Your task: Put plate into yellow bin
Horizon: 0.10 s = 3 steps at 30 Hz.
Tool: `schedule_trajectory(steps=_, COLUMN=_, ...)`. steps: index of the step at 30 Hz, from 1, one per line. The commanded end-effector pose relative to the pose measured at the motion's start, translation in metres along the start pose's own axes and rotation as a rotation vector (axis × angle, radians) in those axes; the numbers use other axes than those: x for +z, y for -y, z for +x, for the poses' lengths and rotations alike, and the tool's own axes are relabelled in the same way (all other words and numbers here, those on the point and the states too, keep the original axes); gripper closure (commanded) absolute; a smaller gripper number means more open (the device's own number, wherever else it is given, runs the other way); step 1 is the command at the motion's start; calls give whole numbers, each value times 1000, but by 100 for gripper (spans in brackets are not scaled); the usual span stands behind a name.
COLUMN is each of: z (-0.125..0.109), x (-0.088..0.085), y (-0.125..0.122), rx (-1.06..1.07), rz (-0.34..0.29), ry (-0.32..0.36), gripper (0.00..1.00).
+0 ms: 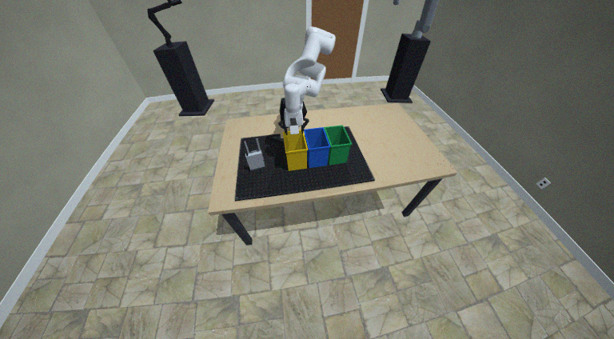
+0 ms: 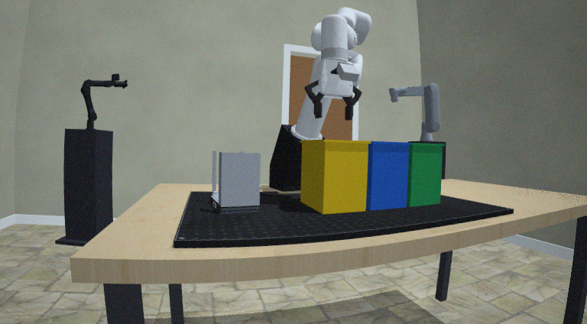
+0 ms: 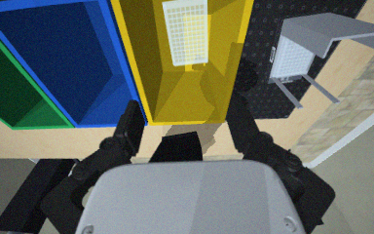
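Observation:
The yellow bin [image 1: 296, 149] stands at the left end of a row of three bins on the black mat; it also shows in the exterior view [image 2: 334, 175] and the wrist view [image 3: 187, 63]. A white 96-well plate [image 3: 185, 32] lies inside it, leaning against the far wall. My gripper [image 2: 333, 106] hangs above the yellow bin's mouth, open and empty, and shows in the wrist view [image 3: 187, 124]. The grey stack rack K1 [image 2: 237, 181] stands left of the bins, and the wrist view shows a plate [image 3: 290, 58] on it.
A blue bin [image 1: 316, 146] and a green bin [image 1: 338, 143] stand right of the yellow one, touching side by side. The arm's black base [image 2: 284, 163] is behind the bins. Two black pedestals with camera arms stand on the floor beyond the table.

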State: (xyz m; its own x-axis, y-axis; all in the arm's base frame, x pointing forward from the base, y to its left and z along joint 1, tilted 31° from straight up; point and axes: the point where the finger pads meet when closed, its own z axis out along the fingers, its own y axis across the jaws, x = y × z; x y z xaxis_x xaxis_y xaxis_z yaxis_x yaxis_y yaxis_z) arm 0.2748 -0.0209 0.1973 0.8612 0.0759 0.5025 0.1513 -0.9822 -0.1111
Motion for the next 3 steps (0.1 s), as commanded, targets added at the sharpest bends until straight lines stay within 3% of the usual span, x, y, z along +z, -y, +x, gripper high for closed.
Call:
schedule_trajectory(steps=1, z=1, x=-1, y=0, rx=-1, rz=-1, ry=-3, gripper=0)
schedule_trajectory(steps=3, z=1, x=-1, y=0, rx=-1, rz=-1, ry=-3, gripper=0)
